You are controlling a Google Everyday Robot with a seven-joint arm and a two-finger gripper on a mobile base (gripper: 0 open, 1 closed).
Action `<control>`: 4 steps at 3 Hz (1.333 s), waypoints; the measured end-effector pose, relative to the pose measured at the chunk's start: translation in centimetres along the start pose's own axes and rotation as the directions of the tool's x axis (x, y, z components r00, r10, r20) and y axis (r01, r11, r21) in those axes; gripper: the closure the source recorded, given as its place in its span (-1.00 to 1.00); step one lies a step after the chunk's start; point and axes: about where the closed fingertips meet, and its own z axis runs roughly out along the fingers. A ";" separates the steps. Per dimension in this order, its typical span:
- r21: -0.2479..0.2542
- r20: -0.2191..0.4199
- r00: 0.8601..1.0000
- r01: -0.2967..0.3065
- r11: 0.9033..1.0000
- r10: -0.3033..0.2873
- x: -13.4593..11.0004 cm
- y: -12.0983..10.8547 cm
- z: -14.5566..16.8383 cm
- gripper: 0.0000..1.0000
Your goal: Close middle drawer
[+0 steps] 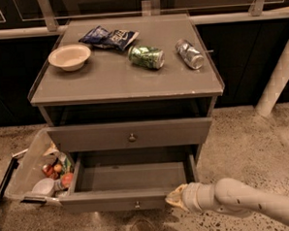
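Observation:
The middle drawer of the grey cabinet is pulled out, showing its bare grey inside. Its flat front has a small round knob. My gripper is at the right end of that front, touching it from the outside, with its fingers partly open and holding nothing. The white arm runs off to the lower right. The drawer above, with its own knob, is almost flush. Anything below the open drawer is hidden.
On the cabinet top lie a cream bowl, a blue chip bag, a green can and a silver can. A clear bin of items stands left of the drawer. A white post is at right.

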 end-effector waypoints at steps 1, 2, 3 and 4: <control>0.047 0.014 1.000 0.011 0.999 -0.011 -0.4 -4.3 1.0 0.78; 0.063 0.012 1.000 0.007 0.998 -0.008 -0.1 -5.3 1.3 1.00; 0.112 -0.006 1.000 -0.004 0.994 0.005 0.6 -9.7 2.9 1.00; 0.138 0.000 1.000 0.006 0.990 -0.006 -0.1 -11.6 2.7 0.61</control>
